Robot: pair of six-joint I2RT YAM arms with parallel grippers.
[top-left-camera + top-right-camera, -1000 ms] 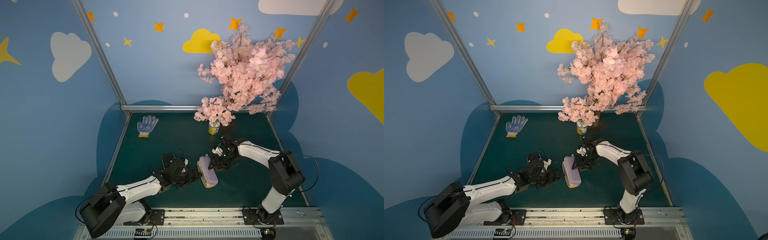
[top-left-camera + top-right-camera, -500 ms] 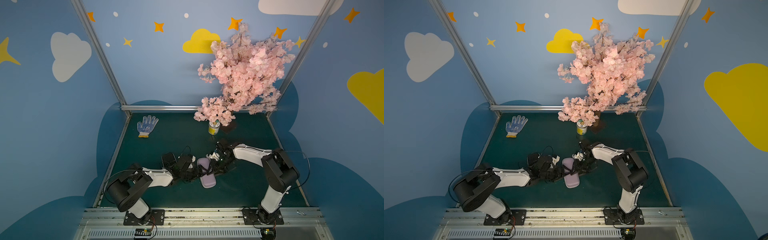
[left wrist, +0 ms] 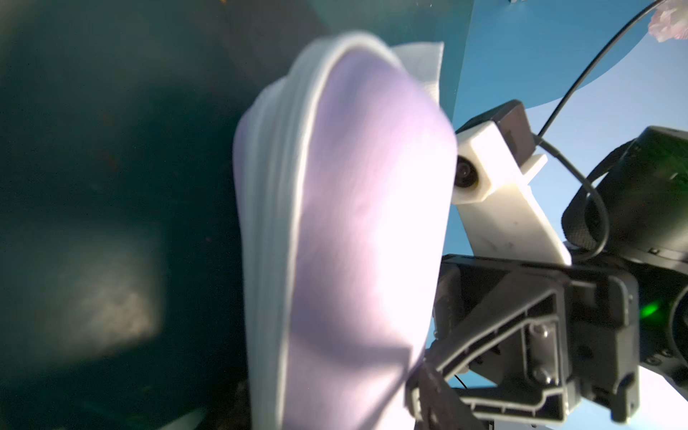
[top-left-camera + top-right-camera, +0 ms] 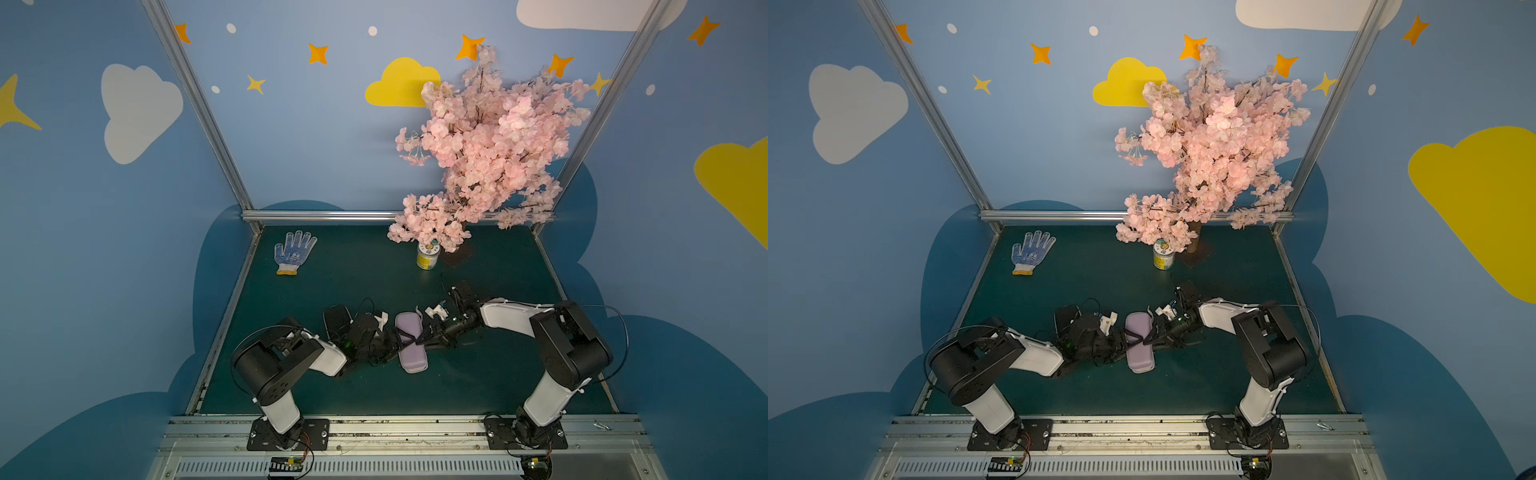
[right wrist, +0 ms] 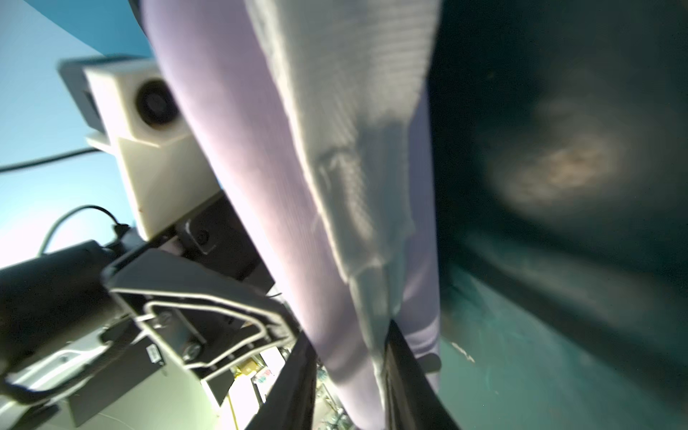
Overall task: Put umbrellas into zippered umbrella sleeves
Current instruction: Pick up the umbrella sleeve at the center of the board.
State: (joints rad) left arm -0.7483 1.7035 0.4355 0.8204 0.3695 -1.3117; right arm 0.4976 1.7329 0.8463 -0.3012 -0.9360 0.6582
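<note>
Top views both show a lavender case (image 4: 409, 348) (image 4: 1139, 349) lying flat, lid up, on the green bench (image 4: 478, 374), with two robot arms reaching in low from opposite sides to meet over its middle. The left tool (image 4: 399, 340) comes in at the lavender case's left edge and the right tool (image 4: 422, 337) at its right edge, their dark fingers crossing on top of the lid; from above, the spread of either tool cannot be made out. In the right wrist view the right tool's two black fingers (image 5: 294, 379) stand on either side of the lavender case (image 5: 242, 167), one over the purple shell and one against the pale grey zip band, with the case filling the gap. Whether they press on it cannot be told. In the left wrist view the lavender case (image 3: 372, 223) fills the middle, blurred, with the right arm's white camera block (image 3: 484, 178) just beyond it. The left tool's own fingers are unclear there, so its state cannot be told. A black case (image 4: 336, 319) lies just left of the lavender case, behind the left arm's wrist. A white dotted glove (image 4: 293, 251) lies well apart to the lavender case's far left, near the back wall. A yellow-labelled jar (image 4: 428, 255) stands beyond the lavender case under a pink blossom tree (image 4: 490, 137).
</note>
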